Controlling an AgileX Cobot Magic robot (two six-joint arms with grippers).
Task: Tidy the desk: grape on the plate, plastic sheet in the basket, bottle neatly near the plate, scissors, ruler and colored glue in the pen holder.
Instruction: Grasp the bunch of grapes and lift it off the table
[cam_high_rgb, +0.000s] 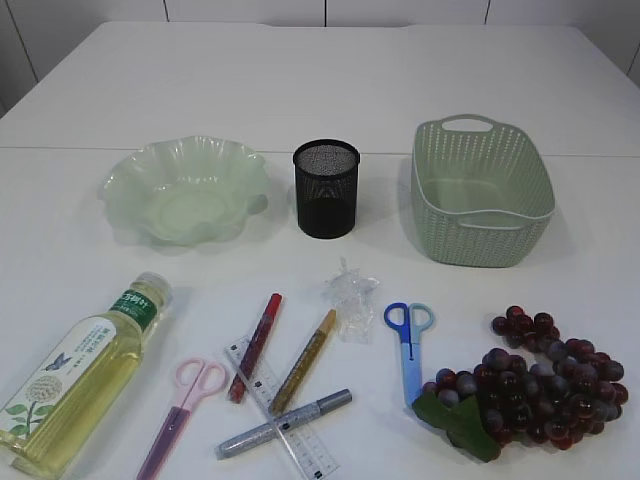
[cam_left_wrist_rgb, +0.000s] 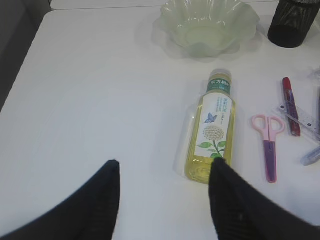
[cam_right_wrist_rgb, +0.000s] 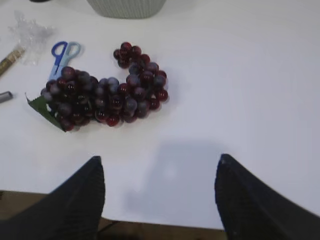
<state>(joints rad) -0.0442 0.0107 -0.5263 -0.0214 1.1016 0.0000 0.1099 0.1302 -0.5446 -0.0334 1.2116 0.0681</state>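
Note:
The pale green wavy plate (cam_high_rgb: 185, 190), black mesh pen holder (cam_high_rgb: 326, 188) and green basket (cam_high_rgb: 480, 195) stand in a row at the back. In front lie a bottle of yellow liquid (cam_high_rgb: 85, 370), pink scissors (cam_high_rgb: 185, 400), a clear ruler (cam_high_rgb: 280, 405), red (cam_high_rgb: 256, 345), gold (cam_high_rgb: 303, 360) and silver (cam_high_rgb: 285, 422) glue pens, a crumpled plastic sheet (cam_high_rgb: 350, 292), blue scissors (cam_high_rgb: 409, 340) and dark grapes (cam_high_rgb: 540, 385). My left gripper (cam_left_wrist_rgb: 165, 167) is open and empty, near the bottle's base (cam_left_wrist_rgb: 212, 132). My right gripper (cam_right_wrist_rgb: 160, 162) is open and empty, in front of the grapes (cam_right_wrist_rgb: 107, 92).
The table's front edge shows in the right wrist view (cam_right_wrist_rgb: 165, 222), just below my right fingers. The table's left edge (cam_left_wrist_rgb: 22, 65) shows in the left wrist view. Neither arm shows in the exterior view.

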